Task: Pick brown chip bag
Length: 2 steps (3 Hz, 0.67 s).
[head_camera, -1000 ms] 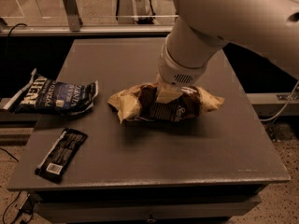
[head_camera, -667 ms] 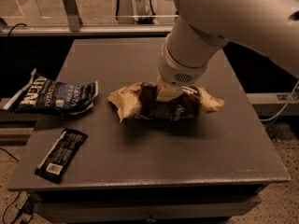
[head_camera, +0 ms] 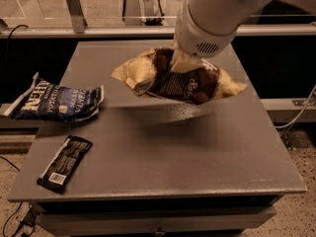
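- The worktop [head_camera: 197, 162] fills the middle of the frame; only a shadow now lies where the bag sat.
- The claw [head_camera: 183, 63], upper centre, is clenched on the brown chip bag [head_camera: 192, 85], which has risen clear of the surface, so the pick looks essentially done.
- The dark blue chip bag [head_camera: 57, 101], at left, and the black wrapper [head_camera: 65, 163], lower left, have not moved.

glossy crinkled brown chip bag [head_camera: 190, 85] in smooth plastic gripper [head_camera: 181, 64] above matt table [head_camera: 197, 157].
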### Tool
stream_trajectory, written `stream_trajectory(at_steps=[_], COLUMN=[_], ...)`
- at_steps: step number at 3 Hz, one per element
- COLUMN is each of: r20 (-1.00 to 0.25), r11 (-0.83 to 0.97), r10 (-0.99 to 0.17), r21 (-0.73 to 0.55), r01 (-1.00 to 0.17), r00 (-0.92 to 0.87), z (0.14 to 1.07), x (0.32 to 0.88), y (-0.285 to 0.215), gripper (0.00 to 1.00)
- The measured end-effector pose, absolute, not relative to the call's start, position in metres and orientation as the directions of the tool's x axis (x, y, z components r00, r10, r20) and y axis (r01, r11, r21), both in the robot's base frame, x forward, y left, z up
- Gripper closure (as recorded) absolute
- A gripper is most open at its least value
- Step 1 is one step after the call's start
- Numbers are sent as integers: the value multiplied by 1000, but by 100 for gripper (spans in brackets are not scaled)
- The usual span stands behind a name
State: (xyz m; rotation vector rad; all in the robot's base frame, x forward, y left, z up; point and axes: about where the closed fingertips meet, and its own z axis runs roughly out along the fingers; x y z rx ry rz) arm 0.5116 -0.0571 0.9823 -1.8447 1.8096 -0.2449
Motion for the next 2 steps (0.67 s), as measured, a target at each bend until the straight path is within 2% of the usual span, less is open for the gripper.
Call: stream_trajectory(at_steps=[1, 2], r20=[-211, -211], r11=[25, 25], r10=[-970, -970], r21=[-581, -581], r01=[-813, -813], r00=[121, 122], z=[1051, 1051], x=[518, 518], y=[-56, -56], gripper=[100, 100])
